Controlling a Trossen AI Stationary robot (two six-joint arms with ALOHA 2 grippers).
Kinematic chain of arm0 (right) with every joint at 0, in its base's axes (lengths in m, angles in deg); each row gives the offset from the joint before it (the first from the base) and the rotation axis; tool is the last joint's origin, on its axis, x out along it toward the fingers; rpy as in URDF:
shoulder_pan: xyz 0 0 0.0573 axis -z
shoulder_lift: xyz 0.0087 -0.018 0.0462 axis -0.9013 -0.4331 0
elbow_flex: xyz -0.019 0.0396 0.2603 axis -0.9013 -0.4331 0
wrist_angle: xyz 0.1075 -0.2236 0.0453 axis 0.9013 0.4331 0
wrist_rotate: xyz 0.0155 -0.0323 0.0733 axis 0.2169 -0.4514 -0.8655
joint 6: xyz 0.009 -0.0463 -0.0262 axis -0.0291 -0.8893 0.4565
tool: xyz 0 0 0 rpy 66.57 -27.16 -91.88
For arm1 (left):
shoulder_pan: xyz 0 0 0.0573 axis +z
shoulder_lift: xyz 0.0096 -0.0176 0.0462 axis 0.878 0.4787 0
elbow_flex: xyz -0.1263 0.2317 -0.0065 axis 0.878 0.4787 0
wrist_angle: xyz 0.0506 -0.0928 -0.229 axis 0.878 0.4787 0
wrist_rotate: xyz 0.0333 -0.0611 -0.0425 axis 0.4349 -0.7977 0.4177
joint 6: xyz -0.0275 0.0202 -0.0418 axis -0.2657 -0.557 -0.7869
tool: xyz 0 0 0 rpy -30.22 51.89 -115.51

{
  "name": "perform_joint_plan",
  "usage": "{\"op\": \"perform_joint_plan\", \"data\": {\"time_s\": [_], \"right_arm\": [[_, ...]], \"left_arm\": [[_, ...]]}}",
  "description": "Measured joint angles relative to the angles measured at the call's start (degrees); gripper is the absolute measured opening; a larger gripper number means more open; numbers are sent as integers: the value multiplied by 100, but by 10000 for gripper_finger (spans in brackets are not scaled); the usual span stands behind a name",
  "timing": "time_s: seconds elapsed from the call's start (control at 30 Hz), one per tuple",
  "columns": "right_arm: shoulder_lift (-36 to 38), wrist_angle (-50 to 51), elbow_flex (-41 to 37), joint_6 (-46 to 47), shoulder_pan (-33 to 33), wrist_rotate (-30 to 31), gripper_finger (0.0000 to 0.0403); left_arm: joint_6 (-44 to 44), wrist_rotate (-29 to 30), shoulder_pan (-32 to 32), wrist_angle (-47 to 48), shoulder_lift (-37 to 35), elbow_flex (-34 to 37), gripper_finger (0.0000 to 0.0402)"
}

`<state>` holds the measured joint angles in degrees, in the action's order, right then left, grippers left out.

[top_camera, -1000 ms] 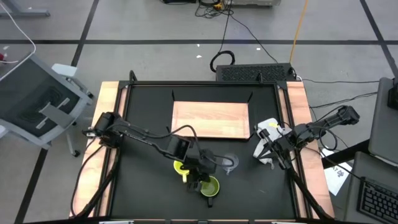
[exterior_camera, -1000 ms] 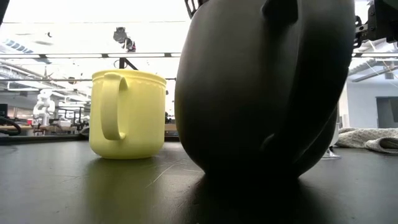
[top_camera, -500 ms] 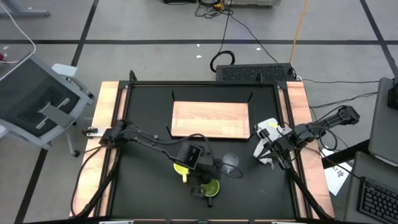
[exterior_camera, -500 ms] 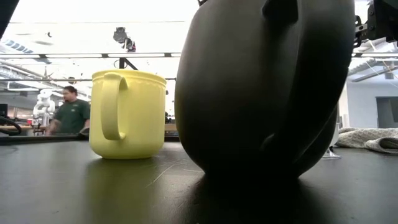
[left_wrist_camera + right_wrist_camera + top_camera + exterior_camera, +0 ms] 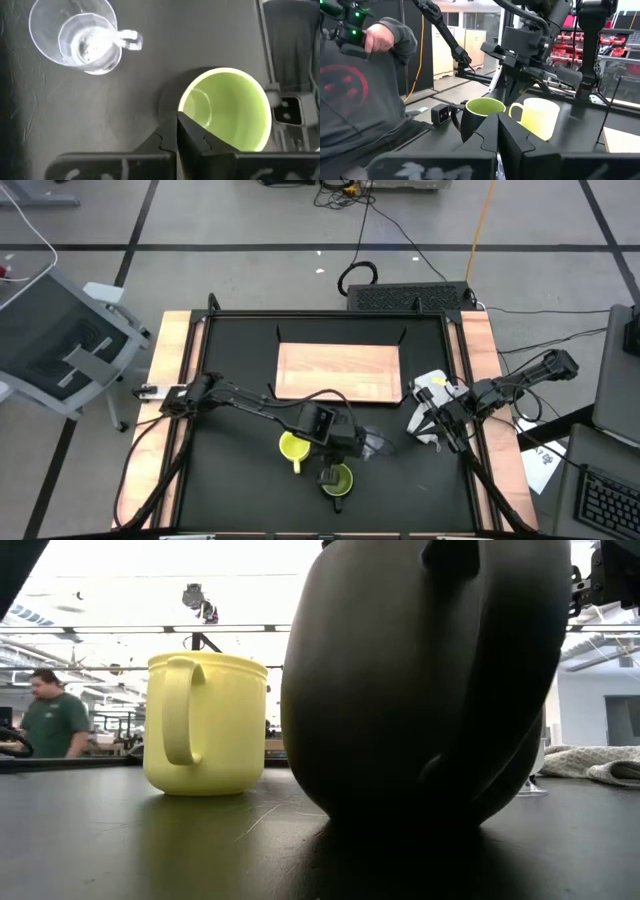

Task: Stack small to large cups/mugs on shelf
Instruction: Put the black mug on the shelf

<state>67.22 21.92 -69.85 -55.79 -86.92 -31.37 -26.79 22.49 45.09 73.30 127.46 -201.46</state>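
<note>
The dark olive-green mug (image 5: pixel 337 478) stands upright on the black table near its front edge and fills the low view (image 5: pixel 420 690). The yellow mug (image 5: pixel 293 447) stands upright to its left. The clear cup (image 5: pixel 372 443) stands upright to its right and shows in the left wrist view (image 5: pixel 80 35). The wooden shelf (image 5: pixel 338 371) lies toward the far edge with nothing on it. My left gripper (image 5: pixel 177 132) is shut and hovers among the three cups, beside the olive mug's rim (image 5: pixel 225 110). My right gripper (image 5: pixel 497 132) is shut at the table's right, beside a white cloth.
A white cloth (image 5: pixel 435 385) lies at the table's right rail beside my right gripper. Wooden side rails (image 5: pixel 175 410) border the table. A person in a grey shirt (image 5: pixel 360 100) stands near the table's front. Another person (image 5: pixel 50 725) is far off in the room.
My left gripper has moved from beside the olive mug and yellow mug toward the table's right and far side, nearer the clear cup. The three cups have stayed in place. A person in the background has walked leftward in the low view.
</note>
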Motion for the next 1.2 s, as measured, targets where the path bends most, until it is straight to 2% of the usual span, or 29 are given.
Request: {"op": "perform_joint_plan", "data": {"time_s": [0.17, 0.37, 0.6, 0.77, 1.2], "right_arm": [[-4, 8, 0, 0, 2, 0, 0], [-4, 25, 0, -2, 2, 0, 0], [-4, 23, 0, -22, 2, 0, 0], [-4, 25, 0, -22, 2, 0, 0], [-25, 25, 0, -52, 2, 0, 0]], "left_arm": [[25, -104, -19, -62, -6, -10, 54], [-172, -597, -10, -102, 36, -10, 131], [-291, -599, -10, -72, 49, -7, 192], [-302, -599, 21, -76, 63, -7, 208], [-265, -497, 80, 74, 319, 0, 210]]}}
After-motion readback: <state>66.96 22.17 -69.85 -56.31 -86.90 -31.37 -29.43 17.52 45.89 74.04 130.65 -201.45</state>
